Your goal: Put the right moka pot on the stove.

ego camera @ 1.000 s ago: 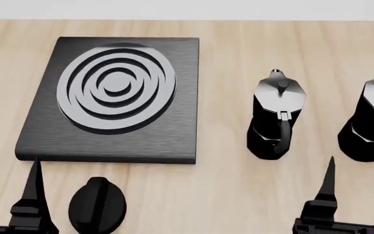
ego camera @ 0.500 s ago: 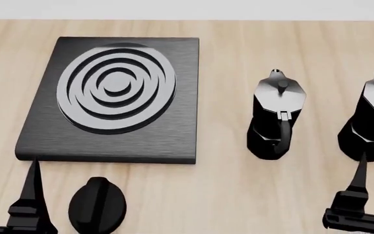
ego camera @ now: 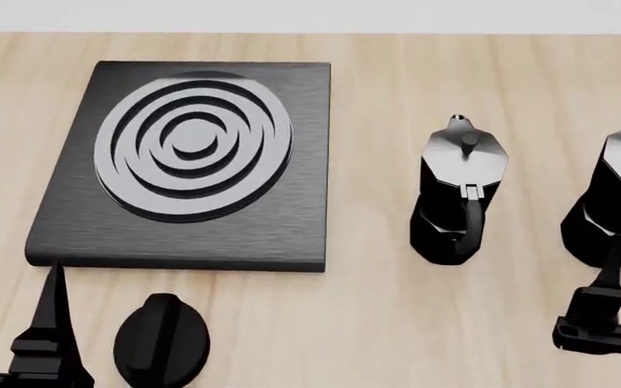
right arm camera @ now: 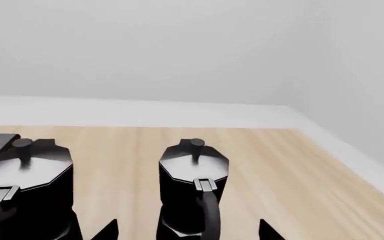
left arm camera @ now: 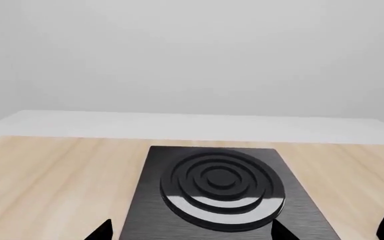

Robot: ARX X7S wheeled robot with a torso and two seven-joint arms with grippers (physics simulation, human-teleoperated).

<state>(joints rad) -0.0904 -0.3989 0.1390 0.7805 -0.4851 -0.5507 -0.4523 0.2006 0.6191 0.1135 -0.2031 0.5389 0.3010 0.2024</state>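
The right moka pot [ego camera: 616,202], black with a grey lid, stands at the head view's right edge. In the right wrist view it [right arm camera: 193,192] stands upright straight ahead, handle facing the camera. My right gripper [right arm camera: 186,231] is open and empty, its fingertips [right arm camera: 106,230] apart on either side of the pot's line, short of it. In the head view one of its fingers [ego camera: 613,271] overlaps the pot's base. The stove [ego camera: 192,153] lies at the left. My left gripper [left arm camera: 192,232] is open and empty just before the stove [left arm camera: 219,190].
The other look-alike moka pot [ego camera: 462,190] stands left of the right one, a pot's width away; it also shows in the right wrist view [right arm camera: 25,192]. An oval black dial knob [ego camera: 162,339] lies in front of the stove, beside my left gripper [ego camera: 46,323].
My right gripper has moved right and forward, from in front of the gap between the pots to in front of the right pot. The left arm has barely moved.
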